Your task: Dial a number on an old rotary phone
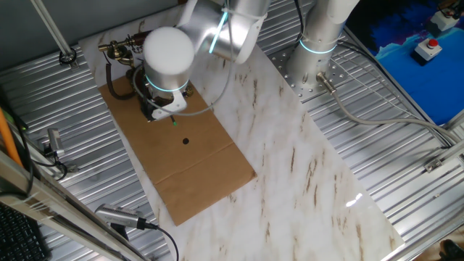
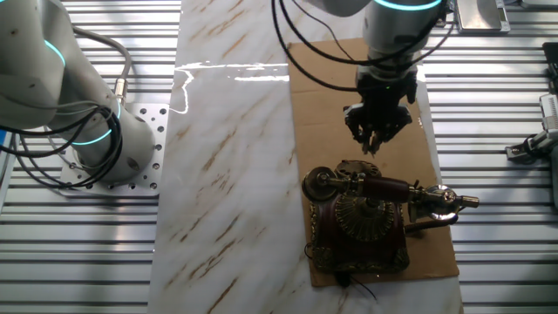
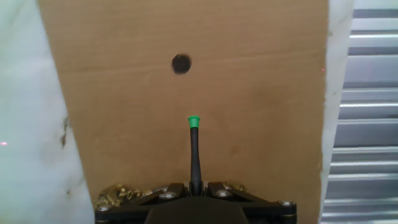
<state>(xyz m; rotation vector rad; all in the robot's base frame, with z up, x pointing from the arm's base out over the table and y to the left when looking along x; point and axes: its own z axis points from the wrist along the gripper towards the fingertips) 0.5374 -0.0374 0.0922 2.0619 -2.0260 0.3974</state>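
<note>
Hovering over the cardboard sheet (image 2: pixel 305 105), the gripper (image 2: pixel 377 139) has its fingers pinched shut on a thin black green-tipped stick (image 3: pixel 195 149). The old rotary phone (image 2: pixel 362 218) sits just beside it, at the cardboard's end, handset on its cradle.

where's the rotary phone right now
In the other fixed view the rotary phone sits at the near end of the cardboard sheet, just below the gripper.
</note>
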